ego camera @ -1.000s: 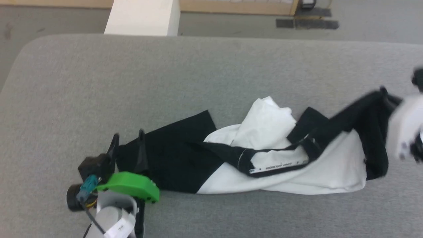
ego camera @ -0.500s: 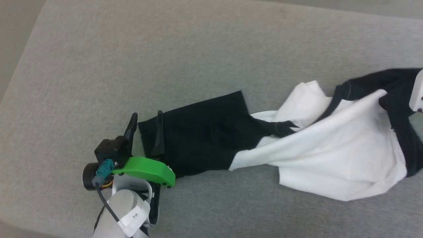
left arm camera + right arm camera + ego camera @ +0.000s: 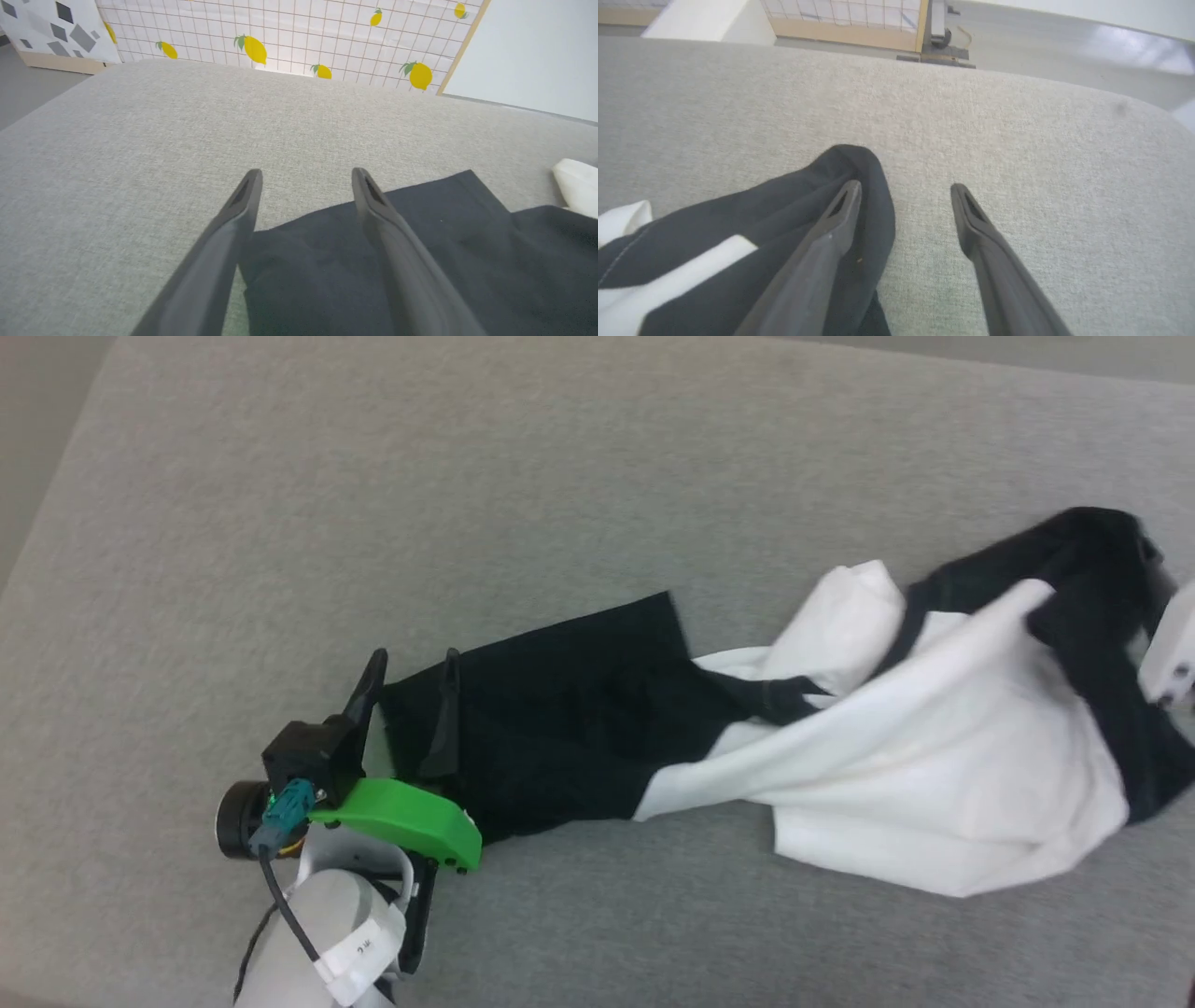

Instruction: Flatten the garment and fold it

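Note:
The garment point(image 3: 934, 784), a white shirt with black sleeves, lies stretched and crumpled across the grey table point(image 3: 467, 476). One black sleeve point(image 3: 560, 728) lies flat toward the left, the other black sleeve point(image 3: 1092, 579) bunches at the right edge. My left gripper point(image 3: 411, 663) stands open at the left sleeve's cuff point(image 3: 327, 261), one finger over the cloth and one over the table, nothing clamped. My right gripper point(image 3: 906, 189) is open too: its left finger rests over the bunched black sleeve point(image 3: 784, 210), its right finger over bare table.
The grey table's left edge point(image 3: 56, 523) runs down the head view's left side. A lemon-patterned wall panel point(image 3: 289, 28) stands past the table's far end. Bare floor and a wooden frame point(image 3: 859, 37) lie past the far edge in the right wrist view.
My right gripper has opened and let go of the black sleeve, which now slumps on the table. The head camera has tilted down. The left gripper has stayed open at the cuff.

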